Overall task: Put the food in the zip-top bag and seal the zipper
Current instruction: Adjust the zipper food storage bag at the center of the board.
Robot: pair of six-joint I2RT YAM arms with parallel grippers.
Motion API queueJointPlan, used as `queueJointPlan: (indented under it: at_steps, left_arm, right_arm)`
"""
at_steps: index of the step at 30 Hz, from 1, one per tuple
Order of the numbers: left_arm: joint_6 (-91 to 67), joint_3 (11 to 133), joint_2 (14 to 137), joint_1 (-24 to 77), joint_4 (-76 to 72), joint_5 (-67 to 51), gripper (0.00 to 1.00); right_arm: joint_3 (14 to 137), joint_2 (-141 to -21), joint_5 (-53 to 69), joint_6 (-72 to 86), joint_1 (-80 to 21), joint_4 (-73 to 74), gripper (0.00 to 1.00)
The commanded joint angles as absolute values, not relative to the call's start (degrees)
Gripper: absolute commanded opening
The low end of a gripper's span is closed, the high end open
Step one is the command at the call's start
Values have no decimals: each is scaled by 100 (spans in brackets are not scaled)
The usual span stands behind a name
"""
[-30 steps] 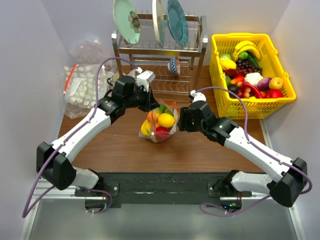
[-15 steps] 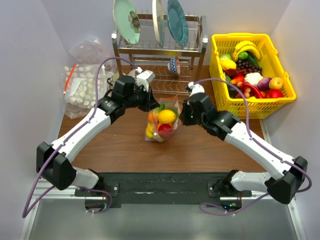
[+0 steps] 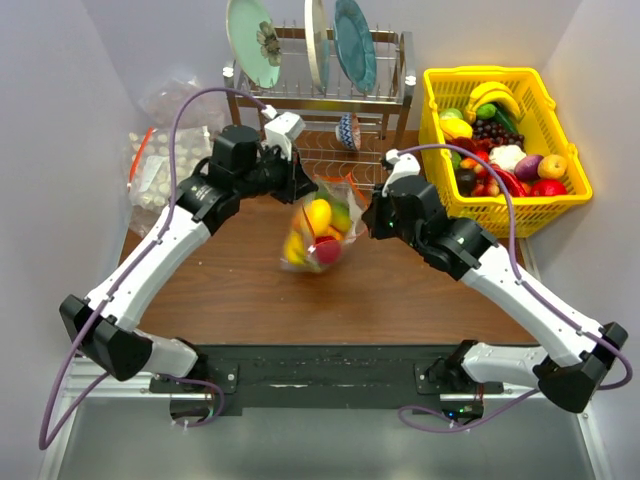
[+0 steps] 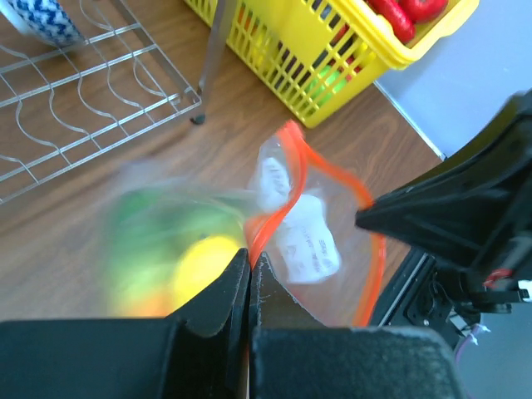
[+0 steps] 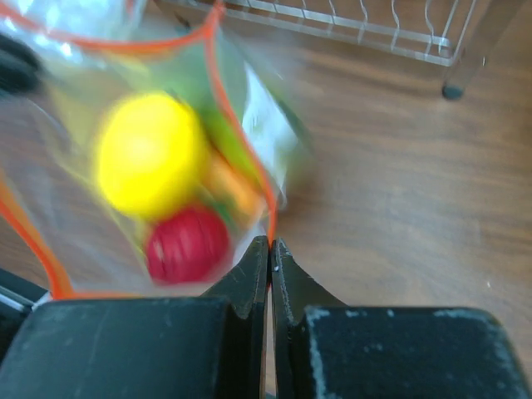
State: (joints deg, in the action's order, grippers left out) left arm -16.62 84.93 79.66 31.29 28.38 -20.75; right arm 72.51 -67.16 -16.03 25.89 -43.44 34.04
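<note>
**Colour survey: bag, contents, surroundings**

Zip-top bag [image 3: 322, 228]: clear film, red-orange zipper [image 4: 291, 133], white label [image 4: 309, 241] with grey print. Food inside: yellow piece [image 5: 148, 154], red piece [image 5: 187, 243], green and orange blurs. Counter [image 3: 400, 300]: brown wood grain. Basket [image 3: 500, 215] at 2 o'clock: yellow. Bowl [image 4: 37, 21] at 12 o'clock: blue-and-white zigzag. Plates at 12 o'clock: pale green plate [image 3: 250, 40] with dark floral motif; teal plate [image 3: 355, 40].

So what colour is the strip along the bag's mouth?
Orange-red. The zipper shows best in the left wrist view.
</note>
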Motion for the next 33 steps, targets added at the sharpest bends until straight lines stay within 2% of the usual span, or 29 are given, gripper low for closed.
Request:
queueJointPlan:
  at_steps: [1, 15, 17, 21, 23, 25, 29, 33]
  left_arm:
    - [-1555, 8342, 7936, 3120, 2752, -2144, 0]
    - [-1591, 7840, 8007, 3120, 2285, -2109, 0]
    - [-1582, 7840, 8024, 3120, 2276, -2109, 0]
    - [-1538, 7796, 8068, 3111, 2197, -2100, 0]
    - [-1529, 7752, 8077, 3111, 2154, -2109, 0]
    - [-1521, 7717, 8095, 3111, 2092, -2127, 0]
    - [-1486, 7620, 8068, 3103, 1987, -2083, 0]
    - [-1459, 7532, 7998, 3094, 1899, -2092, 0]
  right_arm:
    - [7163, -6627, -1890, 2523, -4350, 3349, 0]
    - [7259, -6864, -1687, 2461, -4342, 3340, 0]
    - [7391, -6855, -1862, 2391, -4351, 3445, 6]
    - [7707, -6812, -2380, 2137, -4342, 3796, 9]
    - [7883, -6768, -2583, 2075, -4342, 3876, 19]
    - [7963, -6706, -2803, 2004, -4342, 3964, 46]
    - [8225, -6697, -3154, 1872, -4281, 4209, 49]
    - [8577, -6724, -3252, 1784, -3625, 4631, 48]
